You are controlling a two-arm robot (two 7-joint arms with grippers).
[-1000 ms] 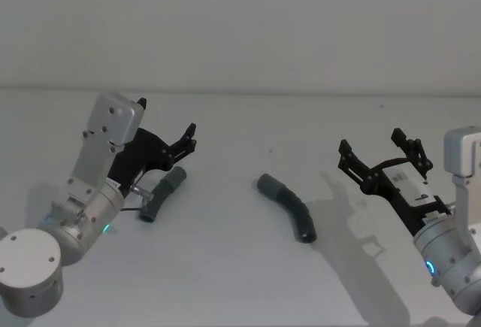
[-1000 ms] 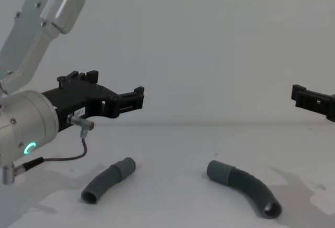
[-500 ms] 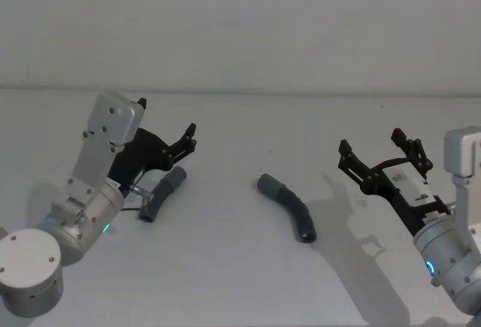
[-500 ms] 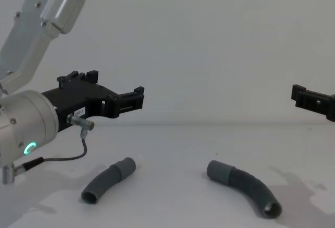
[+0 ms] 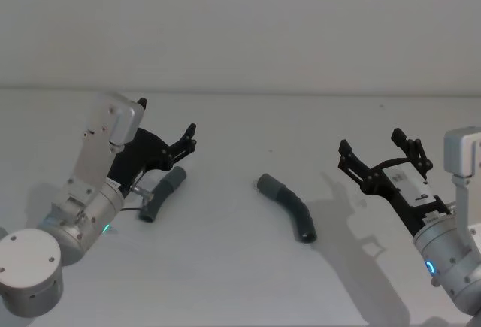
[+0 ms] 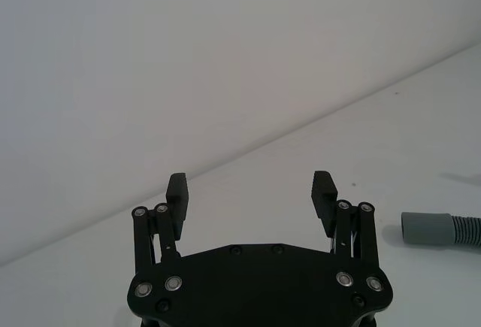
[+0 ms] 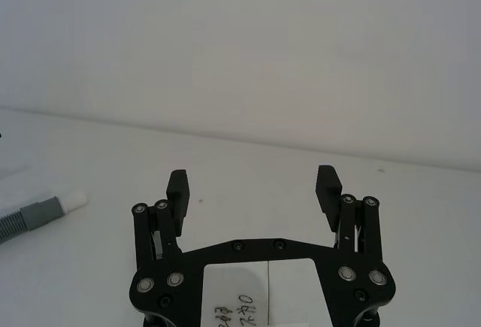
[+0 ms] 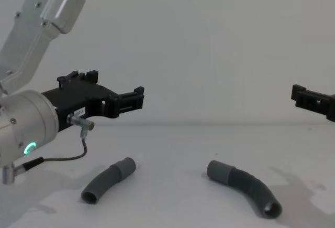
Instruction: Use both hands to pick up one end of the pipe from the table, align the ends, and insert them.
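Two dark grey ribbed pieces of the pipe lie apart on the white table (image 5: 225, 267). The shorter piece (image 5: 161, 194) (image 8: 109, 180) rests left of centre, and its cuff with a whitish tip (image 7: 74, 201) shows in the right wrist view. The longer curved piece (image 5: 289, 207) (image 8: 245, 186) lies near the middle, its smooth cuff (image 6: 428, 229) pointing left. My left gripper (image 5: 188, 139) (image 6: 250, 188) (image 8: 137, 97) hovers open just above and behind the shorter piece, holding nothing. Off to the right of the longer piece, my right gripper (image 5: 372, 146) (image 7: 254, 184) (image 8: 306, 99) stands open and empty above the table.
A plain pale wall (image 5: 240, 26) rises behind the table's far edge. A thin cable (image 8: 78, 154) hangs from my left wrist, close above the shorter piece.
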